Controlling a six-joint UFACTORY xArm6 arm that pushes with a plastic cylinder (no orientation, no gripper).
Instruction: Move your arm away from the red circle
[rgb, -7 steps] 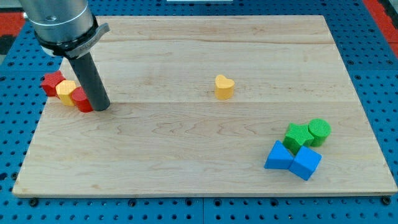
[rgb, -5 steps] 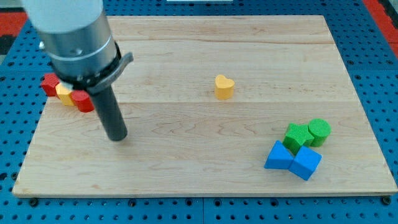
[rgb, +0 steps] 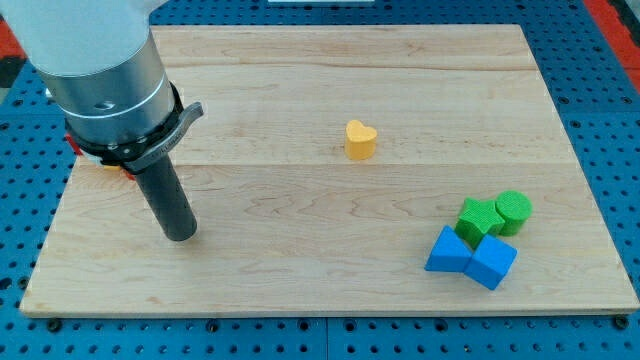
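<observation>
My tip (rgb: 180, 236) rests on the board (rgb: 300, 270) at the view's lower left. The heart block (rgb: 360, 139) sits near the centre. 4 blocks (rgb: 480, 238) cluster at the view's lower right, touching one another.

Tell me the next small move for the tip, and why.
Probably slide my tip a little further toward the view's right, over bare board. The red block near the left edge is mostly hidden behind the arm, so some more separation seems sensible.
</observation>
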